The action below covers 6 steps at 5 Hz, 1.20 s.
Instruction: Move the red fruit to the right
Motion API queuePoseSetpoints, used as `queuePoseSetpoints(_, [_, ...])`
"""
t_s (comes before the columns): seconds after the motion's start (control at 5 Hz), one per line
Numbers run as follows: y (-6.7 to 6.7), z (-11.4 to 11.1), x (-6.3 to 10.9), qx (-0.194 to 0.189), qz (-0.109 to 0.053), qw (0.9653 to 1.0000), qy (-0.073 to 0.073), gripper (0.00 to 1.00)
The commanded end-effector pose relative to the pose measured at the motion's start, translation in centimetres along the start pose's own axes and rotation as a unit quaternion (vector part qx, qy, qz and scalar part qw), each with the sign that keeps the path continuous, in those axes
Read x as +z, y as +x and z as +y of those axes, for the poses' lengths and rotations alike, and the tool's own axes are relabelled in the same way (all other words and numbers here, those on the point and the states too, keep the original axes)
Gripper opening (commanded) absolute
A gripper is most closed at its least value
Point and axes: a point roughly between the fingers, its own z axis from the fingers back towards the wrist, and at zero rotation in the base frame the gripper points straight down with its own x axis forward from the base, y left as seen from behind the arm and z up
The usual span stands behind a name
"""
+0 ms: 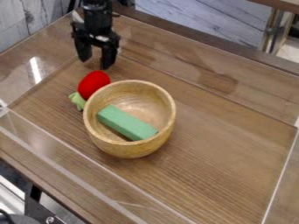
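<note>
Your claw [96,59] is at the upper left of the view, fingers spread wide, nothing between them. Red toy fruit [93,84] sits just below the claw in the view, apart from the fingertips as far as you can see; height gap can't be read from this angle. Fruit is on the wooden table [222,109], at the upper-left rim of the round wooden bowl [165,118]; can't tell if they touch. Its green leafy end [77,101] points to the lower left in your view. Green rectangular block [126,123] lies inside the bowl, slanted.
</note>
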Motion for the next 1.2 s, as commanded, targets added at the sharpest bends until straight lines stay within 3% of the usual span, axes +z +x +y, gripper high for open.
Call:
queuePoseSetpoints(0.0, [1.0,-0.1,1.6,-0.024,-0.019,0.9994,0.014,1.0])
queuePoseSetpoints(0.2, [0.9,-0.2,1.9,0.001,-0.014,0.9998,0.014,0.0])
queuePoseSetpoints(0.4, [0.7,-0.3,3.0,0.027,-0.014,0.9995,0.014,0.0])
queuePoseSetpoints(0.8, [-0.1,-1.4,8.0,0.066,-0.052,0.9962,0.021,0.0])
queuePoseSetpoints(1.0, [-1.5,-1.5,6.5,0.069,-0.042,0.9965,0.021,1.0])
